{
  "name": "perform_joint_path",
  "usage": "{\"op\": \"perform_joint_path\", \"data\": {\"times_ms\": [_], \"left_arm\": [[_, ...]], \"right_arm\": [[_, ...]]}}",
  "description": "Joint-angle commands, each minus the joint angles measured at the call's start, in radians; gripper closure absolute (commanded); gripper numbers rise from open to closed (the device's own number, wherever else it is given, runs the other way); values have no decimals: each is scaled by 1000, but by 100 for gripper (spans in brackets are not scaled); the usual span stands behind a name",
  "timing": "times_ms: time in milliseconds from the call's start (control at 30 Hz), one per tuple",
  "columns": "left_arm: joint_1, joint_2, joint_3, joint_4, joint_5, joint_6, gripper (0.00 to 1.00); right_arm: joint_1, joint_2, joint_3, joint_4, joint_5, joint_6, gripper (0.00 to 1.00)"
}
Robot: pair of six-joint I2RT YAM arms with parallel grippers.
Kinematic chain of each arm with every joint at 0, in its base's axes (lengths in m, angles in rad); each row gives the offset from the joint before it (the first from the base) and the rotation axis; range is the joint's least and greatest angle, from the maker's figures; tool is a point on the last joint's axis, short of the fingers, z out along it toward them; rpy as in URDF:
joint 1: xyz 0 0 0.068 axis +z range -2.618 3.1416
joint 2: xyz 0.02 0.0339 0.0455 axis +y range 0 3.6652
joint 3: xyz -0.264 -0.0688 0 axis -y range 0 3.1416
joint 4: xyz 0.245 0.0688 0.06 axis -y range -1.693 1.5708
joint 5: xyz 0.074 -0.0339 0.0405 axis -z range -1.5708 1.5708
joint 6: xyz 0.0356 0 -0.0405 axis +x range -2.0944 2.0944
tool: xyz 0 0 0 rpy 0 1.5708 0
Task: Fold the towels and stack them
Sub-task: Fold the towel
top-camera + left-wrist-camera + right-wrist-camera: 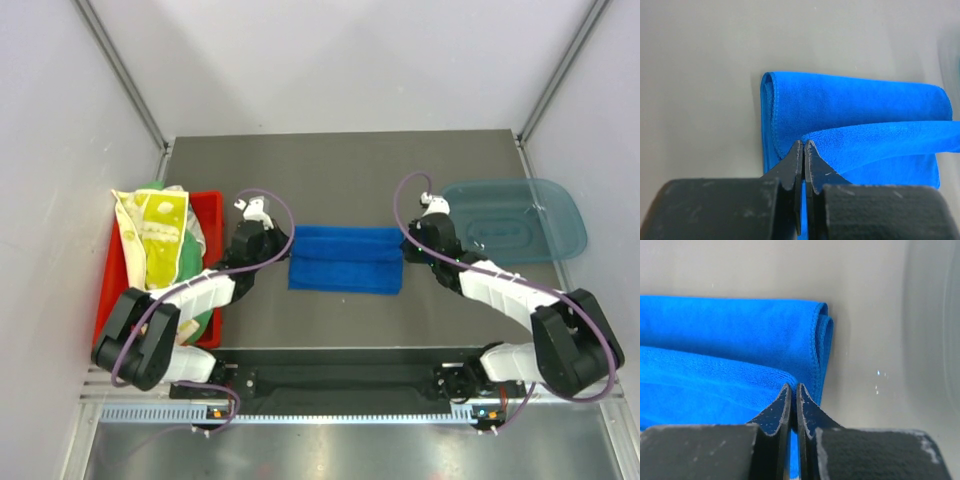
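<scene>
A royal blue towel (345,260) lies folded in a long band on the middle of the grey table. My left gripper (288,250) is at its left end, my right gripper (406,247) at its right end. In the left wrist view the jaws (804,146) are shut on the corner of the towel's (850,100) upper layer, which rises off the lower layers. In the right wrist view the jaws (794,388) are likewise shut on the corner of a lifted layer of the towel (730,330). A pale yellow crocodile-print towel (155,235) and a green towel (195,262) lie in the tray.
The red plastic tray (210,212) stands at the left table edge beside my left arm. A translucent blue plastic bin (515,222) sits at the right, just beyond my right gripper. Grey walls close in both sides.
</scene>
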Motion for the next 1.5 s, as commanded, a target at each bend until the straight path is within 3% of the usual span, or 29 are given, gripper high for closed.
{"op": "perform_joint_path", "data": {"times_ms": [0, 633, 733, 867, 1033, 1233, 1467], "left_arm": [[-27, -65, -38, 20, -70, -12, 100], [-71, -145, -186, 12, -124, -55, 100], [-73, -142, -198, 16, -107, -61, 99], [-78, -169, -193, -13, -82, -64, 71], [-88, -261, -140, -161, -84, -61, 58], [-91, -320, -49, -304, -113, -55, 59], [-148, -161, 28, -312, -105, -102, 71]], "right_arm": [[31, -69, -34, 33, 44, 21, 100], [97, -195, -200, 38, 61, 78, 100], [106, -195, -212, 41, 58, 93, 90], [109, -238, -203, -8, 61, 95, 69], [110, -316, -142, -152, 114, 95, 55], [124, -343, -88, -215, 127, 106, 55], [178, -229, -72, -177, 110, 150, 57]]}}
